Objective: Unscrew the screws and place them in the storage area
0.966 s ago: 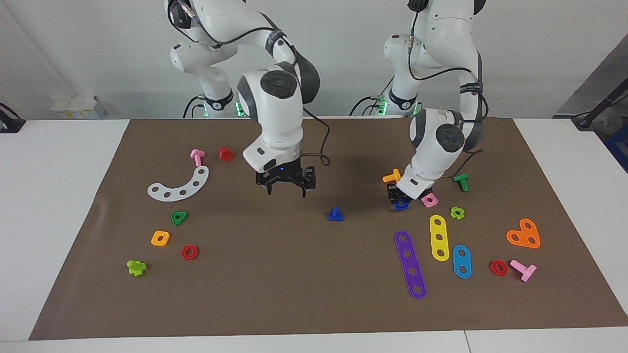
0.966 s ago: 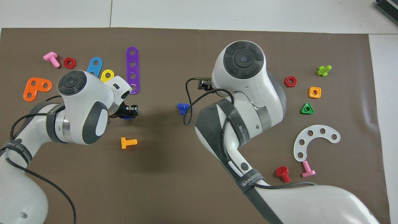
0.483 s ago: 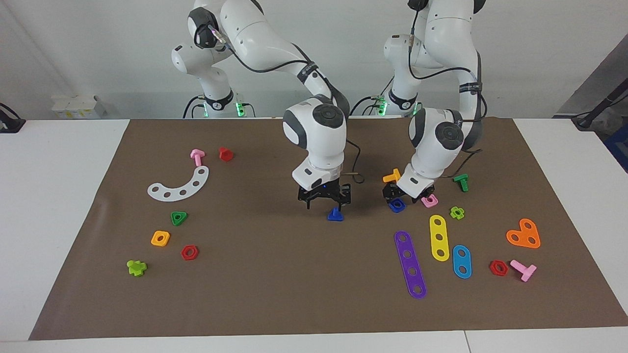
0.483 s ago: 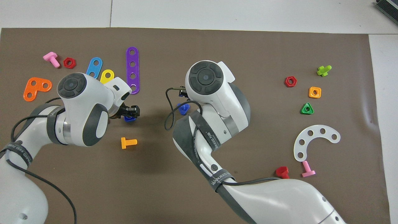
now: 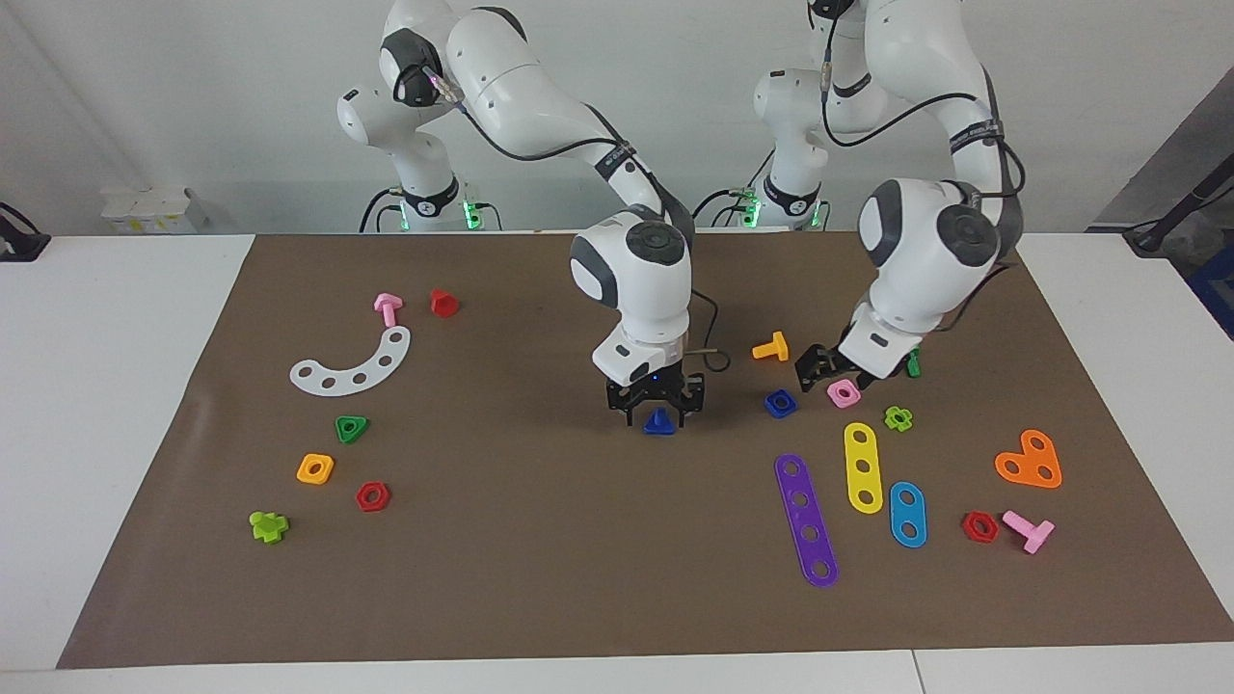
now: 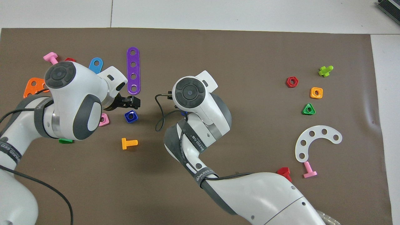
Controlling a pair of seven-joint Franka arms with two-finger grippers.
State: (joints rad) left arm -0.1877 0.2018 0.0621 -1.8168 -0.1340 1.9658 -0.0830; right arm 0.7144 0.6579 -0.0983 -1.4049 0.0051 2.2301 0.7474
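Note:
The blue screw (image 5: pixel 659 422) with a triangular head lies on the brown mat near the table's middle. My right gripper (image 5: pixel 657 413) is down at it, open, one finger on each side of the screw. In the overhead view the right wrist covers nearly all of the screw (image 6: pixel 184 113). My left gripper (image 5: pixel 818 371) is open and empty, raised over the mat beside the blue square nut (image 5: pixel 781 403). The storage area lies toward the right arm's end, around the white curved strip (image 5: pixel 352 366), green triangular nut (image 5: pixel 352 428), orange square nut (image 5: pixel 315 468) and red hexagonal nut (image 5: pixel 372 496).
An orange screw (image 5: pixel 770 347), pink nut (image 5: pixel 844 393) and green screw (image 5: pixel 912 363) lie around my left gripper. Purple (image 5: pixel 806 520), yellow (image 5: pixel 862 467) and blue (image 5: pixel 907 514) bars lie farther from the robots. A pink screw (image 5: pixel 387 307) and red screw (image 5: pixel 443 302) lie near the white strip.
My right gripper has swung toward the table's middle and come down around the blue screw. My left gripper has let go of the blue square nut and risen away from it.

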